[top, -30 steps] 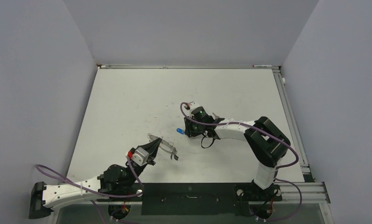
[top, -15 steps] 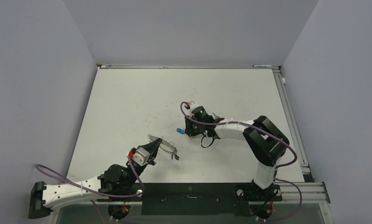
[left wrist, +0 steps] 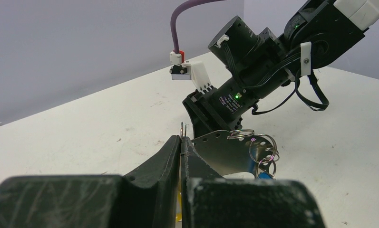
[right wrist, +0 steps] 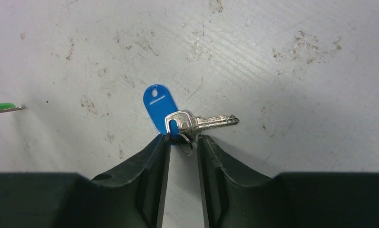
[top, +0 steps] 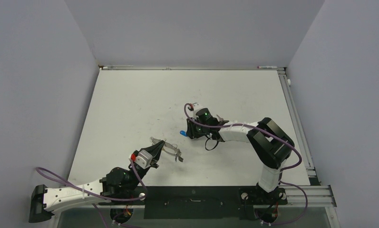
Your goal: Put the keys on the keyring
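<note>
1. A key (right wrist: 204, 122) with a blue tag (right wrist: 158, 105) lies flat on the bench (right wrist: 273, 71), near its middle in the top view.
2. The right hand (right wrist: 183, 140) is down at that key's small split ring (right wrist: 186, 145). Its fingers stand a narrow gap apart on either side and clamp nothing.
3. Left of the blue-tagged key and nearer the arm bases, apart from it, is the keyring (top: 168, 149). The left hand (left wrist: 181, 142) is pressed fully together on its metal plate.
4. Small rings (left wrist: 262, 151) hang from the keyring on the side toward the blue-tagged key.
</note>
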### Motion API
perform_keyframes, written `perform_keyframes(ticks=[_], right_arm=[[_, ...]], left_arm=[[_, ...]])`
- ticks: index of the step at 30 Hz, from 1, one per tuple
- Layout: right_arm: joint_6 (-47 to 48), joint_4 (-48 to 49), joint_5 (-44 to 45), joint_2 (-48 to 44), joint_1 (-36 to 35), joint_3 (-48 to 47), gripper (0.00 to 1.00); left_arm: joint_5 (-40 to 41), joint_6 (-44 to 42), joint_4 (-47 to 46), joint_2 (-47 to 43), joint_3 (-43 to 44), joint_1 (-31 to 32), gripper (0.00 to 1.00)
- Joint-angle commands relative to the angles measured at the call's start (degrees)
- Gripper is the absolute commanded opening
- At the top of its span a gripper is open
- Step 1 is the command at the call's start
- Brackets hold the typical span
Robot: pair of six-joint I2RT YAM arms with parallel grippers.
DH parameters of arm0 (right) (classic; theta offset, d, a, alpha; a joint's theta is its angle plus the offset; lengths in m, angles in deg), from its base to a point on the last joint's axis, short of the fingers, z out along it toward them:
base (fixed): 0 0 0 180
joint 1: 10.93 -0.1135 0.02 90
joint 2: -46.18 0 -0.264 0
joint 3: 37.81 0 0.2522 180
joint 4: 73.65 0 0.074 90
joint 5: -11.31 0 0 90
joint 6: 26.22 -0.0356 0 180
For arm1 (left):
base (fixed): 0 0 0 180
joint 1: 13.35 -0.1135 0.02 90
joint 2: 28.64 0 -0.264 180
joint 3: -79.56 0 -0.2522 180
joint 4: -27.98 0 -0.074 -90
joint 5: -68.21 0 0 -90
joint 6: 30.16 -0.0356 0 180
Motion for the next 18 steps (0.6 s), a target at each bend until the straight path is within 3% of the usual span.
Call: perform_keyframes(ticks=[1,10,16,18], right_arm=[[0.17,2.47,-0.83,1.29,0.93,0.87,0.30],[-0.05,2.33,-1.37,0.66,0.93,1.66,0.15],[0.63,0.83,-1.11,-1.32,0.93,1.67,0.13],[1.00,0.22,-1.11,-2.09,0.91,1.62,0.07]], left_arm=[[0.17,0.46,-3.08,-0.67,-3.24,0.00,0.00],[0.26,0.46,-2.91,-0.68,-3.24,0.00,0.00],[0.26,0.50,-2.91,-0.59,-3.24,-0.05,0.00],[0.28,0.54,-2.91,-0.55,-3.22,0.00,0.00]])
